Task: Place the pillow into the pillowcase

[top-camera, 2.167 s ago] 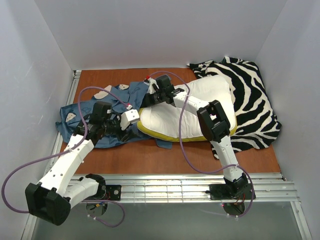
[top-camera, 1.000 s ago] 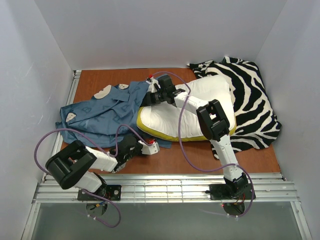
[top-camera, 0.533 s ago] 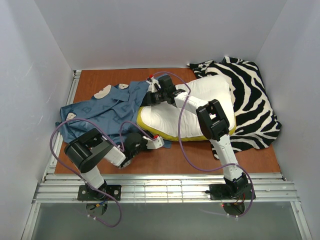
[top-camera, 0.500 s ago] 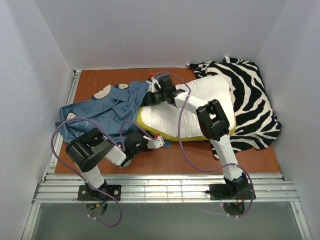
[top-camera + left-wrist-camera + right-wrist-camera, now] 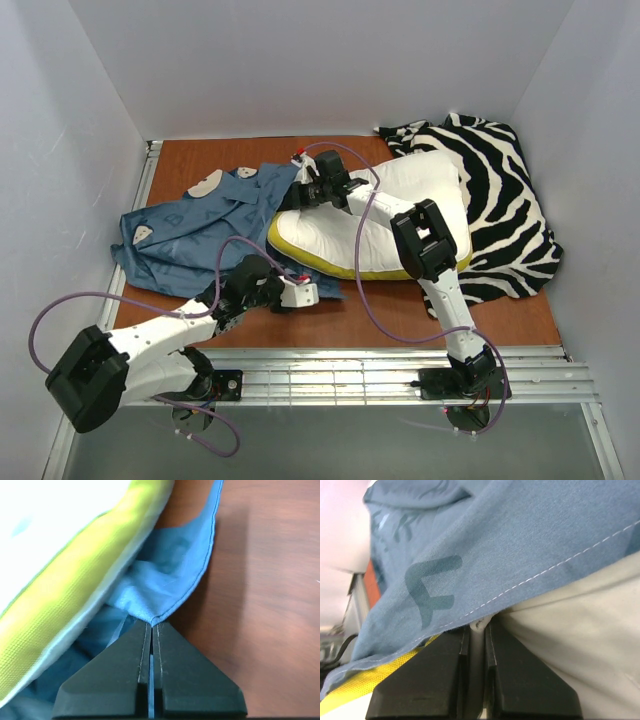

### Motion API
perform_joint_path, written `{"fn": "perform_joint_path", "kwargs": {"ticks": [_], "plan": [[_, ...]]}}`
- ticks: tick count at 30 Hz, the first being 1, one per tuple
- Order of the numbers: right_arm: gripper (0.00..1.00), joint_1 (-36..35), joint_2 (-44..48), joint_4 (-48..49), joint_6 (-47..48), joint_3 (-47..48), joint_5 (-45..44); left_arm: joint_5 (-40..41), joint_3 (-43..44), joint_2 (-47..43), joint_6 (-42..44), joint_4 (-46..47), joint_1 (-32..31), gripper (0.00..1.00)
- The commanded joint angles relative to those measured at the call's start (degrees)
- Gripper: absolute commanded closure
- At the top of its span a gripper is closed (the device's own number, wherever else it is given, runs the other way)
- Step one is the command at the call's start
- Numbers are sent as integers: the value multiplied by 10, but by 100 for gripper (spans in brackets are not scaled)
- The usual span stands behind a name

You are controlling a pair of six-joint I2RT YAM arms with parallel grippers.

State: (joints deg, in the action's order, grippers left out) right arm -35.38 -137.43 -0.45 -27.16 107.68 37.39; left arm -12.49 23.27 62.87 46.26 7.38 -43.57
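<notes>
The white pillow (image 5: 400, 210) with its yellow edge (image 5: 330, 266) lies mid-table, its left end resting on the blue pillowcase (image 5: 200, 235). My left gripper (image 5: 303, 293) is low at the pillow's near-left corner. In the left wrist view it (image 5: 151, 626) is shut on a folded blue hem of the pillowcase (image 5: 170, 580), right beside the pillow's yellow edge (image 5: 75, 600). My right gripper (image 5: 302, 196) is at the pillow's far-left corner. Its wrist view shows it (image 5: 477, 630) shut on a pinch of the pillow's white fabric (image 5: 580, 630), with the pillowcase (image 5: 495, 540) draped just above.
A zebra-striped cloth (image 5: 510, 200) lies under and behind the pillow's right end. White walls close in the brown table (image 5: 400, 310) on three sides. A metal rail (image 5: 350, 365) runs along the near edge.
My left jaws have shut on the pillowcase hem near the pillow's front corner, and the left arm has stretched out lower. The right arm has held still on the pillow.
</notes>
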Motion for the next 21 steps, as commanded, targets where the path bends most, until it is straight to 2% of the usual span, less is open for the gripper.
{"fn": "perform_joint_path", "kwargs": {"ticks": [1, 5, 9, 11, 12, 13, 14, 15, 16, 18, 19, 21], "plan": [[99, 5, -25, 28, 7, 36, -88, -161, 35, -35, 28, -293, -11, 100], [99, 1, -32, 20, 20, 35, -134, -200, 56, -30, 42, -364, -11, 100], [99, 0, -26, 19, 35, 10, -135, -196, 84, -26, 48, -410, -12, 99], [99, -1, -18, 19, 38, -9, -126, -163, 106, -39, -32, -388, -11, 88], [99, -3, -8, 19, 40, -17, -121, -122, 120, -52, -68, -381, -11, 79], [99, -3, -2, 19, 41, -25, -118, -103, 139, -57, -142, -384, -6, 73], [99, -5, 8, 26, 41, -45, -115, -98, 158, -62, -167, -397, 0, 70], [99, -4, 13, 30, 42, -53, -109, -90, 197, -68, -190, -410, 15, 62], [99, -6, 15, 34, 40, -60, -106, -83, 211, -81, -247, -426, 21, 58], [99, -5, 14, 35, 36, -62, -91, -55, 235, -97, -284, -432, 33, 52], [99, -6, 13, 36, 34, -61, -87, -2, 238, -103, -298, -424, 42, 44], [99, -6, 17, 36, 33, -65, -79, 35, 263, -87, -339, -429, 81, 44]]}}
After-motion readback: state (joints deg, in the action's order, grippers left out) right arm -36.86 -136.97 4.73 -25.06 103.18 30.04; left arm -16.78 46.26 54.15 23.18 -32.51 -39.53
